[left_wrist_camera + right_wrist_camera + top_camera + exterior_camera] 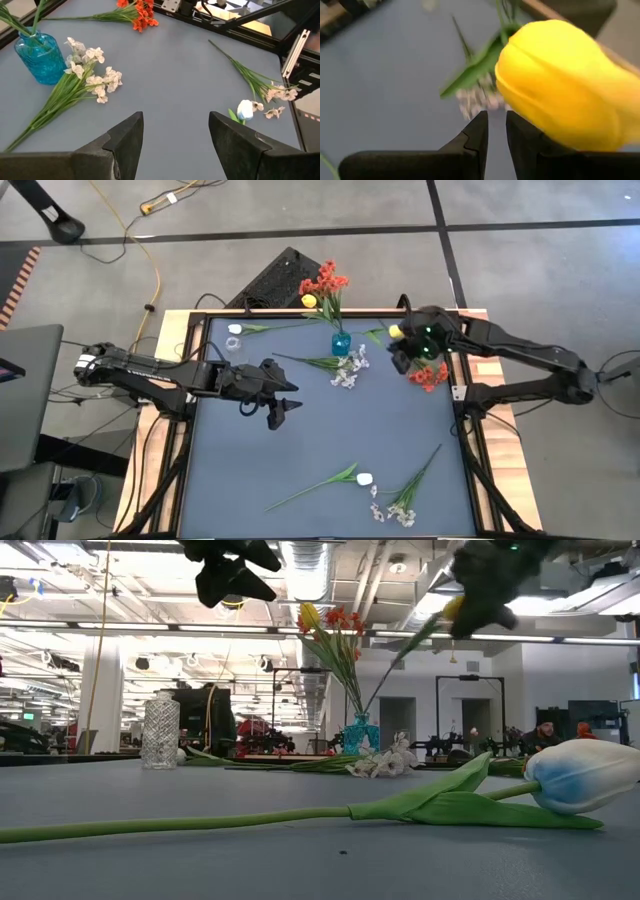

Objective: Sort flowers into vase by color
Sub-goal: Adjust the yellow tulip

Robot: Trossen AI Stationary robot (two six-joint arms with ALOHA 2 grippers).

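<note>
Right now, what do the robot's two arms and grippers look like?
Both arms are dark, jointed links. The left arm carries a white label near its base; the right arm shows a small green light at the wrist. The left gripper has two broad, wedge-shaped black fingers.

Glossy blue glass vase (36, 56), matt tabletop (330, 440)

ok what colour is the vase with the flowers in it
Clear turquoise blue glass vase, holding green stems; it shows best in the left wrist view.
</note>
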